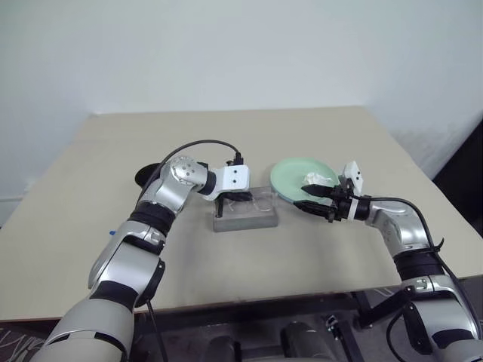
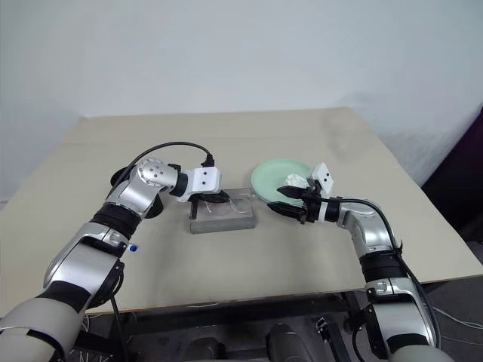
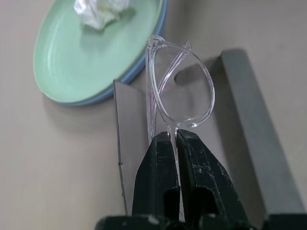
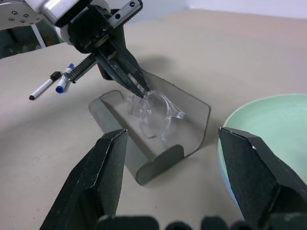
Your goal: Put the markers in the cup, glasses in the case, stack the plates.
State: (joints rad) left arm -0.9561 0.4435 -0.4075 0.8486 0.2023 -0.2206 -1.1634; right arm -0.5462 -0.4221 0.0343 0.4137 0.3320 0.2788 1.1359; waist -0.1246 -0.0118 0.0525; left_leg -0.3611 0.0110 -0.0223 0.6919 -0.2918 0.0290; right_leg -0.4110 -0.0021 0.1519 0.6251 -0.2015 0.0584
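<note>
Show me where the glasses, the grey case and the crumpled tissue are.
glasses (image 3: 189, 91), left wrist view, on a clear lens.
grey case (image 3: 254, 120), left wrist view, on its side wall.
tissue (image 3: 98, 10), left wrist view, on its crumpled middle.

Clear glossy plastic glasses (image 3: 180, 91) — matt grey case (image 4: 158, 129) — smooth beige table (image 1: 317, 249)

Occlusions, with the case (image 1: 245, 217) as landmark:

- Cup (image 1: 148, 176): beyond the case on the robot's left, largely behind the left arm; a dark part shows past the elbow.
- Markers (image 4: 56, 81): near the case in the right wrist view; in the head views one blue cap (image 2: 133, 247) peeks from under the left forearm.
- Blue plate (image 3: 146, 64): under the green plate (image 3: 86, 57) beside the case, only a rim sliver visible.
- Glasses (image 3: 180, 86): held over the open case; in the head views too faint against the case to trace, bridge hidden between the left pincer (image 3: 175, 139) fingers.
- Green plate cut by the frame edge in both wrist views
</note>
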